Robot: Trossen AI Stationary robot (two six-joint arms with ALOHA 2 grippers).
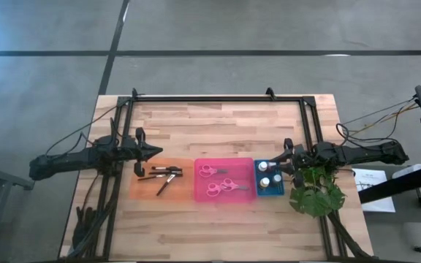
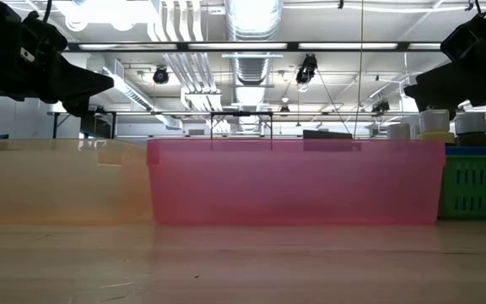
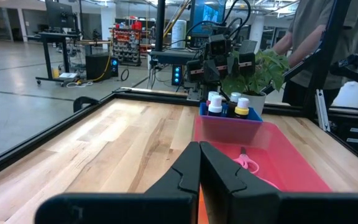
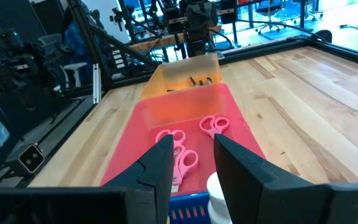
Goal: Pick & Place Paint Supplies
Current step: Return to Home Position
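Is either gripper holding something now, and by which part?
Nothing is held. The left gripper is shut and empty near the orange tray; the right gripper is open and empty by the blue bin.

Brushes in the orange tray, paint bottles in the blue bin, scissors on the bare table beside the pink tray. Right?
No: the scissors lie inside the pink tray, as the high view shows. Brushes in the orange tray and paint bottles in the blue bin are right.

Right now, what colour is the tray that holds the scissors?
Pink. The tray shows best in the high view.
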